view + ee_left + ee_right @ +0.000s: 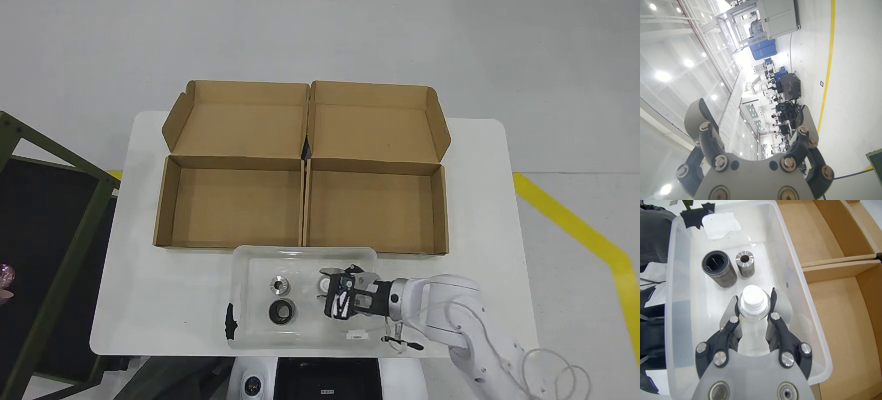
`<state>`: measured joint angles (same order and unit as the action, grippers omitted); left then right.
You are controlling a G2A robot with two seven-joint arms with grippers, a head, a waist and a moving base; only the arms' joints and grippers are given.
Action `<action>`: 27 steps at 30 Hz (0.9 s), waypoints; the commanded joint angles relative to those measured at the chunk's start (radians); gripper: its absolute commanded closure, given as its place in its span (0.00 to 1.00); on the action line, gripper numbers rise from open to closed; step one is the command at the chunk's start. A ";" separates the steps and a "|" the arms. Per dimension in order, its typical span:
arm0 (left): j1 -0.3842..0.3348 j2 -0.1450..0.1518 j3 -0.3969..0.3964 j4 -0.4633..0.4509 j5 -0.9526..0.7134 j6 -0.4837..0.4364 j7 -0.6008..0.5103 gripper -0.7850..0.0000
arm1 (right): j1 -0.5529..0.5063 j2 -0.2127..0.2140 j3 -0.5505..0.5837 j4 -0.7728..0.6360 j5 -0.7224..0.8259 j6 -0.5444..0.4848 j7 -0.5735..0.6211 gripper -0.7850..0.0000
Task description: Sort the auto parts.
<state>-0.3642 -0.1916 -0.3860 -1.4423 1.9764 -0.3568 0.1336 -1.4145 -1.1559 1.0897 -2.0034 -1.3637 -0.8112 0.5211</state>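
Right gripper (754,301): fingers are clamped narrow on the capped part (753,296), one pad on each side of the clear round body, just under the white cap. Whether the part is lifted off the bin floor cannot be told.

Layout, big to small:
- Table (480,180) is set with two lidded cardboard boxes side by side, first box (232,210) and second box (375,210), both bare inside.
- The clear bin (300,252) is placed just in front of them, on the robot's side.
- In the bin, the sleeve (719,269) and the smaller bush (745,264) are stood upright just beside each other, near the fingertips but apart from them.

Left gripper (752,108) is pointed off into the room, fingers wide apart, nothing held.

Step is judged as: capped part out of the bin, into a box. To be done well:
- A straight vertical lift is wanted until the bin wall is cleared, so the sleeve and bush are not knocked.
- The body looks smooth and round, so slip or twist is likely. Grip should be kept firm and the swing slow.
- With both boxes bare, either may be picked, but that box should then be kept for parts of this kind.
- The part should be lowered close to the box floor before release, otherwise it can be expected to roll.
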 commanded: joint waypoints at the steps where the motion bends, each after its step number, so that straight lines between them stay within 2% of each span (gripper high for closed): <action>1: 0.000 0.000 0.000 0.000 0.000 0.000 0.000 0.00 | -0.002 0.003 0.011 -0.022 0.005 -0.004 -0.033 1.00; 9: 0.000 0.000 0.000 0.000 0.000 0.000 0.000 0.00 | -0.021 0.014 0.038 -0.094 0.003 -0.033 -0.150 1.00; 18: 0.000 0.000 0.000 0.000 0.000 0.000 0.000 0.00 | -0.003 0.020 0.068 -0.100 0.013 -0.018 -0.268 1.00; 27: 0.000 0.000 0.000 0.000 0.000 0.000 0.000 0.00 | 0.019 0.029 0.126 -0.092 0.039 -0.004 -0.314 1.00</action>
<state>-0.3642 -0.1917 -0.3860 -1.4423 1.9764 -0.3568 0.1336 -1.3979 -1.1284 1.2073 -2.0948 -1.3300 -0.8160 0.2083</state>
